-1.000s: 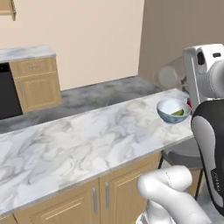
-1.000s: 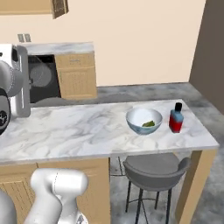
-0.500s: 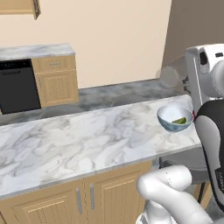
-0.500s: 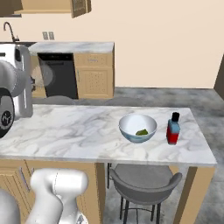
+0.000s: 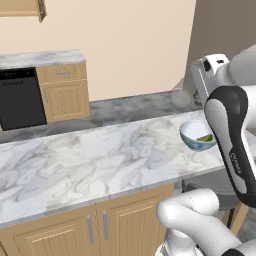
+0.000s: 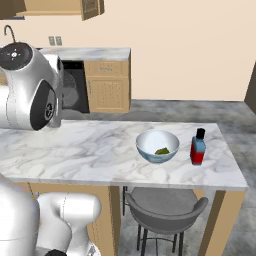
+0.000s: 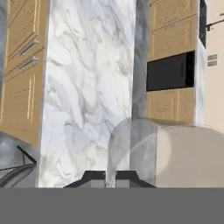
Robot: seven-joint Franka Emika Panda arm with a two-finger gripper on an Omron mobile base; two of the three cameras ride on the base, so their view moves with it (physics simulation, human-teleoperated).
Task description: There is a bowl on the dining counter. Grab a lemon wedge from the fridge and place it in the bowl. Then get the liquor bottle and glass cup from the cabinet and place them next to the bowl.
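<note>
Hand view: fingers [image 7: 110,176] clamped on glass cup [image 7: 144,153], its long axis running away from the camera. Right base view adds liquor bottle [image 6: 198,147], upright on tabletop [image 6: 100,150] at bowl's [image 6: 157,146] 3 o'clock; lemon wedge [image 6: 161,150] inside.

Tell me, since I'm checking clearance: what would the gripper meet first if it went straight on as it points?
Probably the glass cup it holds fills the line first; past it, the marble dining counter. Depth is unclear.
</note>
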